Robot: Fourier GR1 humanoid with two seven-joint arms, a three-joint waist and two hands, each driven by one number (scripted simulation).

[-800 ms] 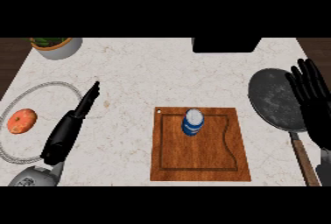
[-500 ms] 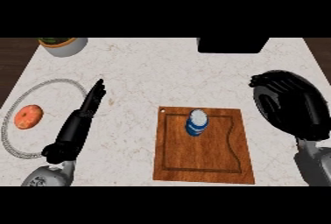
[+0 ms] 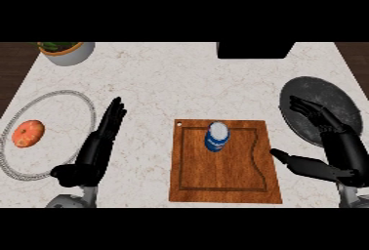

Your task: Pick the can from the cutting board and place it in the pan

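Right hand (image 3: 338,146) now lower, fingers still over pan (image 3: 320,93), open beside board (image 3: 223,176), thumb toward it; can (image 3: 217,136) untouched; left hand (image 3: 97,144) open, moved slightly right, holding nothing

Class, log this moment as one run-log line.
blue-white can: upright on wooden cutting board | right hand: open beside board, over dark round pan | left hand: open, resting
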